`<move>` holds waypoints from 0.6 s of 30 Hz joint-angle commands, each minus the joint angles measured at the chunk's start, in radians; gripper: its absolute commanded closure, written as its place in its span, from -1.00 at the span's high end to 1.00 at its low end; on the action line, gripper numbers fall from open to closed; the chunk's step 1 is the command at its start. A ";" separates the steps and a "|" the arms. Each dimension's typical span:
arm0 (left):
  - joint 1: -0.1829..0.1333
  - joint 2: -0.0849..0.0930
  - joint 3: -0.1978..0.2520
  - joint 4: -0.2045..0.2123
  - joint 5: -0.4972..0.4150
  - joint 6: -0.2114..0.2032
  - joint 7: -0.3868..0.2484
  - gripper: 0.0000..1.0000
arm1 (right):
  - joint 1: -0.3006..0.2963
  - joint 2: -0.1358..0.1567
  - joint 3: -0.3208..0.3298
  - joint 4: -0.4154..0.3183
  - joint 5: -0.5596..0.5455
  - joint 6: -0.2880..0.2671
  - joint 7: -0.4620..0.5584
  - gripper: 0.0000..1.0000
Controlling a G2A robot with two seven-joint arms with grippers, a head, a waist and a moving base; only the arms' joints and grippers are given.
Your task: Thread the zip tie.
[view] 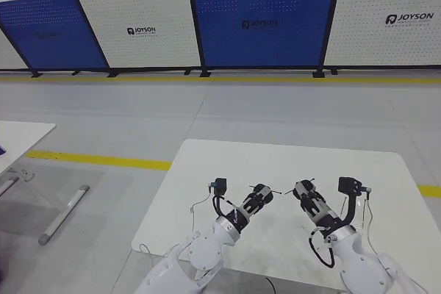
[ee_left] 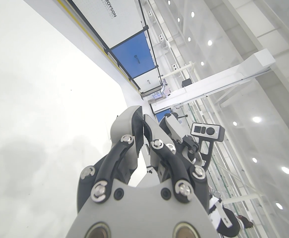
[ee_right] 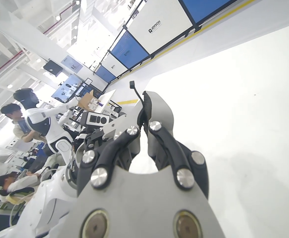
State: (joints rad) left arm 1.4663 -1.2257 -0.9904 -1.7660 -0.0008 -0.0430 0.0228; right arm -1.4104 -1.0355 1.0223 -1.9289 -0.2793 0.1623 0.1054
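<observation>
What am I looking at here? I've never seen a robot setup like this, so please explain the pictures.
This is a two-armed robot at a white table. The top view looks down from above its arms; the other two come from cameras on its wrists. The right arm has its jaws shut on a thin black zip tie, its head sticking out. The left arm has its jaws shut too, on another thin black zip tie.
</observation>
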 commanded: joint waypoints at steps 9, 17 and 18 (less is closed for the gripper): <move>0.000 0.000 0.000 0.000 0.000 0.000 0.000 -1.00 | 0.000 -0.002 -0.001 0.003 0.000 -0.002 0.000 -1.00; 0.000 0.000 0.000 0.000 0.000 0.000 0.000 -1.00 | 0.007 -0.017 -0.010 0.035 -0.002 -0.005 -0.016 -1.00; 0.000 0.000 0.000 0.000 0.000 0.000 0.000 -1.00 | 0.009 -0.019 -0.012 0.038 -0.002 -0.005 -0.017 -1.00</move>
State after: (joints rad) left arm 1.4663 -1.2257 -0.9904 -1.7660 -0.0008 -0.0430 0.0227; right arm -1.4031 -1.0521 1.0119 -1.8940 -0.2810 0.1568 0.0894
